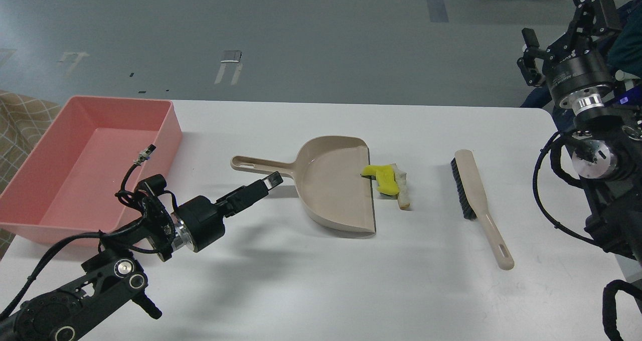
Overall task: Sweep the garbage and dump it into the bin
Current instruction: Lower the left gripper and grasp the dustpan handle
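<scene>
- Our left pincer [268, 181] hovers just beside the dustpan [338, 190] handle, apparently lined up for a grasp; we see it side-on, so we cannot tell how far its jaws stand apart, and it holds nothing.
- Our right pincer [554, 35] is raised off the surface's [351, 291] right edge, well apart from the brush [476, 200]; its fingers stand wide and empty.
- The dustpan lies flat, its mouth facing right, towards the garbage [388, 180], probably so a leftward sweep carries it in.
- The garbage, a yellow piece atop a whitish slice, lies on the surface touching the dustpan's lip, between dustpan and brush.
- The brush lies right of the garbage, bristles facing it, handle towards us.
- The dustpan holds nothing yet.
- The bin [165, 125] at far left looks empty; a loose cable end from our arm hangs over it.
</scene>
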`<move>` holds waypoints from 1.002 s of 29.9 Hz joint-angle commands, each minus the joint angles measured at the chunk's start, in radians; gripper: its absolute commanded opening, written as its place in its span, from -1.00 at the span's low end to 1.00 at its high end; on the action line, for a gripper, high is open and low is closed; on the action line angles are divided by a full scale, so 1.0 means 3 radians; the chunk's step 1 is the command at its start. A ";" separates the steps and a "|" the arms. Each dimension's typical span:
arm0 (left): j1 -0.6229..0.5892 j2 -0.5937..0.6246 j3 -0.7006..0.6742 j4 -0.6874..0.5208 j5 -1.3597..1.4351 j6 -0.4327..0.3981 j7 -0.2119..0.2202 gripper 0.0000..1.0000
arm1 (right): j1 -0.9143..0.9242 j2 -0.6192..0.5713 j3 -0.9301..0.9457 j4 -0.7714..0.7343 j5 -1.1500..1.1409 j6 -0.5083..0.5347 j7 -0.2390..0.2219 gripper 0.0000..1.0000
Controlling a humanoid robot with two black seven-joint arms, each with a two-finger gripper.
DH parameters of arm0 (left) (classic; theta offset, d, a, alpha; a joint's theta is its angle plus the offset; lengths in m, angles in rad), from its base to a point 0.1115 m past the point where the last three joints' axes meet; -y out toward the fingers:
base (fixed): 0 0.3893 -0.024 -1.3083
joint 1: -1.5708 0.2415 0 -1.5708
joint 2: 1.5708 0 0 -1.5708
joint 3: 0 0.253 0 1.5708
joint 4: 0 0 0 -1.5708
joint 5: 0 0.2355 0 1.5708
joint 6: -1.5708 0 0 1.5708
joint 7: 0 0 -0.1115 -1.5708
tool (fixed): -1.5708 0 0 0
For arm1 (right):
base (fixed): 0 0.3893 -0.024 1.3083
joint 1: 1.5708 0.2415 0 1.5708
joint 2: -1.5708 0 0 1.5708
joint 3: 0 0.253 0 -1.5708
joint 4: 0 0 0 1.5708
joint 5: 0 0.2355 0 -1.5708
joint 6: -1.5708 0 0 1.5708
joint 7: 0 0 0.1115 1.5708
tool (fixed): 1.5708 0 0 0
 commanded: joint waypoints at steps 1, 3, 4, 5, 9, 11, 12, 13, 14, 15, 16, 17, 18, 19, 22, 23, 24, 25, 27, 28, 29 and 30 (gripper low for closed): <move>-0.0007 -0.0090 0.0000 0.0155 -0.0007 0.0021 0.0006 0.97 | 0.0015 0.0000 0.0001 0.0001 0.0000 -0.0020 0.0000 1.00; -0.0017 -0.0136 0.0000 0.0226 -0.0007 0.0036 0.0021 0.97 | 0.0015 0.0000 0.0001 0.0001 0.0000 -0.0025 0.0000 1.00; -0.0022 -0.0146 0.0000 0.0247 -0.0013 0.0051 0.0037 0.97 | 0.0015 0.0000 0.0001 0.0001 0.0000 -0.0030 0.0000 1.00; -0.0028 -0.0172 0.0000 0.0277 -0.0013 0.0077 0.0052 0.97 | 0.0015 0.0000 0.0001 0.0001 0.0000 -0.0030 0.0000 1.00; -0.0033 -0.0269 -0.0005 0.0395 -0.0028 0.0118 0.0072 0.97 | 0.0010 0.0000 0.0001 0.0001 0.0000 -0.0035 0.0000 1.00; -0.0043 -0.0315 -0.0005 0.0456 -0.0028 0.0148 0.0073 0.96 | 0.0010 -0.0005 0.0001 0.0001 0.0000 -0.0035 0.0000 1.00; -0.0048 -0.0330 -0.0005 0.0482 -0.0028 0.0159 0.0073 0.96 | 0.0010 -0.0005 0.0001 0.0001 0.0000 -0.0035 0.0000 1.00; -0.0053 -0.0361 -0.0005 0.0528 -0.0033 0.0169 0.0073 0.96 | 0.0010 -0.0005 0.0001 0.0001 0.0000 -0.0035 0.0000 1.00; -0.0079 -0.0396 -0.0005 0.0564 -0.0038 0.0179 0.0073 0.96 | 0.0010 -0.0005 0.0001 0.0001 0.0000 -0.0035 0.0000 1.00; -0.0089 -0.0412 -0.0005 0.0579 -0.0038 0.0184 0.0073 0.96 | 0.0010 -0.0005 0.0001 0.0001 0.0000 -0.0035 0.0000 1.00; -0.0104 -0.0432 -0.0005 0.0615 -0.0038 0.0189 0.0073 0.95 | 0.0010 0.0000 0.0001 0.0001 0.0000 -0.0035 0.0000 1.00; -0.0109 -0.0443 -0.0005 0.0635 -0.0043 0.0189 0.0073 0.95 | 0.0010 0.0000 0.0001 0.0001 0.0000 -0.0035 0.0000 1.00; -0.0115 -0.0448 -0.0005 0.0651 -0.0043 0.0189 0.0078 0.95 | 0.0010 0.0000 0.0001 0.0001 0.0000 -0.0035 0.0000 1.00; -0.0145 -0.0458 -0.0005 0.0686 -0.0043 0.0194 0.0078 0.95 | 0.0010 0.0000 -0.0004 0.0001 0.0000 -0.0035 0.0000 1.00; -0.0217 -0.0509 -0.0005 0.0768 -0.0048 0.0215 0.0078 0.95 | 0.0010 0.0000 -0.0020 0.0001 0.0000 -0.0035 0.0000 1.00; -0.0217 -0.0509 -0.0005 0.0768 -0.0048 0.0215 0.0078 0.95 | 0.0010 0.0000 -0.0020 0.0001 0.0000 -0.0035 0.0000 1.00; -0.0247 -0.0524 -0.0005 0.0809 -0.0053 0.0225 0.0078 0.95 | 0.0010 0.0000 -0.0045 0.0001 0.0000 -0.0040 0.0000 1.00; -0.0273 -0.0525 -0.0005 0.0845 -0.0059 0.0235 0.0073 0.95 | 0.0005 -0.0005 -0.0056 0.0001 0.0000 -0.0040 0.0000 1.00; -0.0293 -0.0545 -0.0011 0.0886 -0.0069 0.0251 0.0078 0.95 | 0.0005 -0.0005 -0.0056 0.0001 0.0000 -0.0040 0.0000 1.00; -0.0294 -0.0570 -0.0006 0.0896 -0.0074 0.0271 0.0078 0.95 | 0.0000 0.0000 -0.0056 0.0001 0.0000 -0.0040 0.0000 1.00; -0.0294 -0.0581 -0.0005 0.0896 -0.0074 0.0281 0.0078 0.95 | 0.0000 0.0000 -0.0056 0.0001 0.0000 -0.0040 0.0000 1.00; -0.0294 -0.0586 -0.0005 0.0896 -0.0074 0.0286 0.0073 0.95 | 0.0000 0.0000 -0.0056 0.0001 0.0000 -0.0040 0.0000 1.00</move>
